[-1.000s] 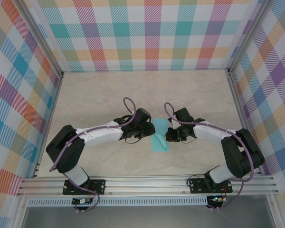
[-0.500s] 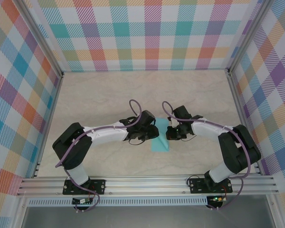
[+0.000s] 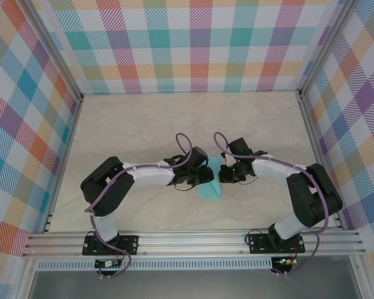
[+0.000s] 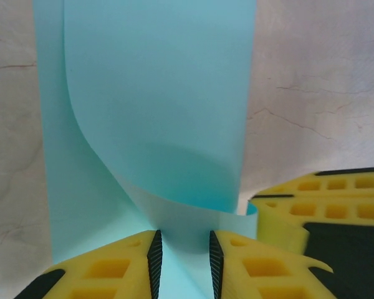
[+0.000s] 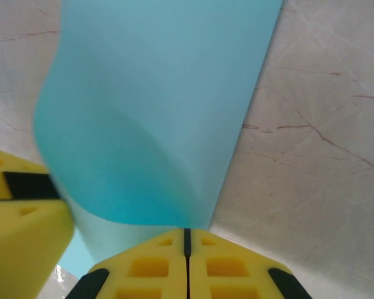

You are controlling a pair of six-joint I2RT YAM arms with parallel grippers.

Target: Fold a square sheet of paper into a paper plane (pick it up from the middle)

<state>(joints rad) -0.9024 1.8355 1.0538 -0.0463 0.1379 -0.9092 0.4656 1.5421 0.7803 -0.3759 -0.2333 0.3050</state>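
Paper: the square sheet of paper (image 3: 209, 188) lay at the middle of the table (image 3: 143, 124), between the two arms. One part was flat on the surface and the other part was lifted and rolled over it in a soft loop, with no sharp crease.
Right gripper: the right gripper (image 5: 187, 232) was clenched, its two tips pressed together with no gap. The rolled edge of the sheet ran down to these tips, so I judged it was pinching the paper. The contact sat at the very bottom of the wrist view, so I say probably.
Left gripper: the left gripper (image 4: 184, 240) had its jaws a little apart, with a narrow slot between the black pads. The lower part of the sheet showed through this slot. For such thin paper the slot was too wide to be a grip, so I took it as released.
Grippers together: they were close, and a yellow finger of the right one showed just beside the left one in the left wrist view.
Reason for the hold: I think the right side carried the free edge over, while the left side waited low near the bend to press or catch it.
Step in hand: by my judgement, a corner fold, on the sheet already folded in half.
Progress: early, because nothing looked like a plane.
Next need: the edges must line up before the loop is flattened.
Risk: the light paper could slide on the smooth table and give a crooked crease.
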